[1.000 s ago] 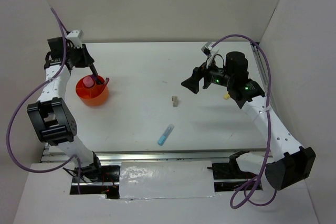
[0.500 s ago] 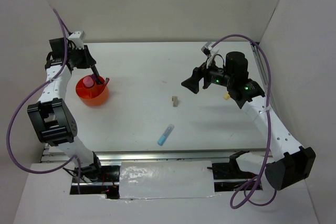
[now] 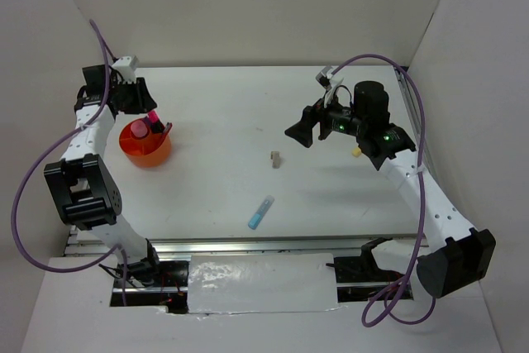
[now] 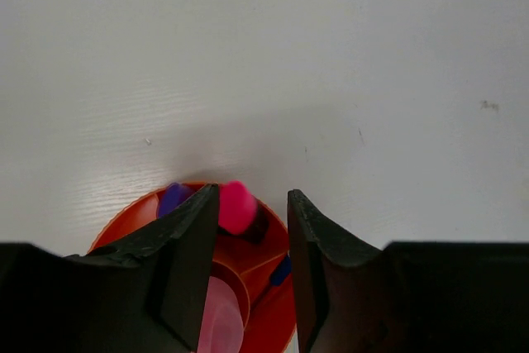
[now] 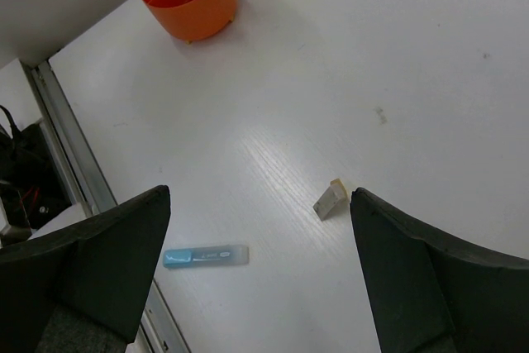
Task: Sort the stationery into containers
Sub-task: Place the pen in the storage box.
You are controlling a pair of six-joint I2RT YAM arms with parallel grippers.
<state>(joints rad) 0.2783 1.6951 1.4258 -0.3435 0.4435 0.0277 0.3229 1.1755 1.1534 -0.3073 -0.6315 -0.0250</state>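
The pink highlighter (image 4: 237, 207) stands nearly upright in the orange cup (image 3: 145, 145), long axis vertical and rounded pink end up. It leans toward the cup's far wall. A purple end (image 4: 173, 198) shows just beside it, and a blue pen (image 4: 281, 270) lies against the rim on the other side.

The left claw (image 4: 252, 204) hangs over the cup with its jaws parted. The pink end sits between them, close against one finger (image 4: 194, 245) and clear of the other. Whether it touches that finger is hard to tell, but the jaws are not pinching it.

The cup sits at the far left of the counter (image 3: 231, 105). Well apart from it, near the front middle, the light blue highlighter (image 3: 261, 212) lies flat. Its long axis runs diagonally from near-left to far-right. The beige block (image 3: 275, 158) lies beyond it, near the centre.

The right claw (image 3: 298, 133) hovers above the counter to the right of the block. Its jaws are spread wide and hold nothing, and they point left toward the cup.
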